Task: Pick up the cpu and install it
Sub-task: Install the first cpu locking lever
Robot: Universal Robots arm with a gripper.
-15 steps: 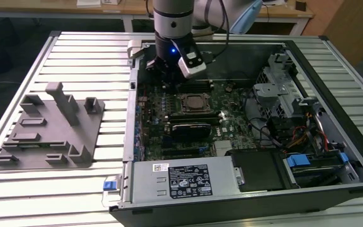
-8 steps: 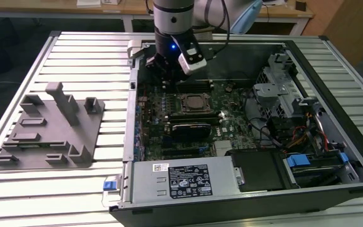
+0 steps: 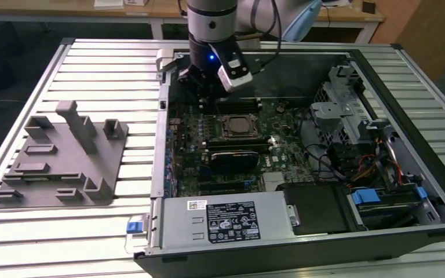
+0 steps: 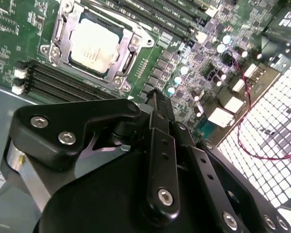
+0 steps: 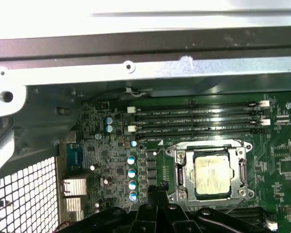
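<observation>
The cpu (image 3: 236, 123) sits in the black socket frame (image 3: 236, 134) on the motherboard (image 3: 284, 152), just above the middle of the exterior view. The board lies inside an open computer case (image 3: 408, 133), which rests on its side on the slatted bench (image 3: 91, 63). The chip lies flat with its silver metal top facing up, so its contacts should meet the socket below.

It is nearly square and has no clear long axis. In the first wrist view the cpu (image 5: 212, 175) has its edges parallel to the frame around it and to the memory slots (image 5: 199, 119) beside it. To my eye it is seated squarely, not cocked in the recess.

The gripper (image 3: 207, 103) hangs over the board above and left of the chip in the exterior view, clear of it. In the second wrist view the gripper (image 4: 155, 95) has its fingers drawn together on nothing, with the cpu (image 4: 94, 46) bare at upper left. A grey plastic fixture (image 3: 60, 156) stands well apart at the exterior view's left.
</observation>
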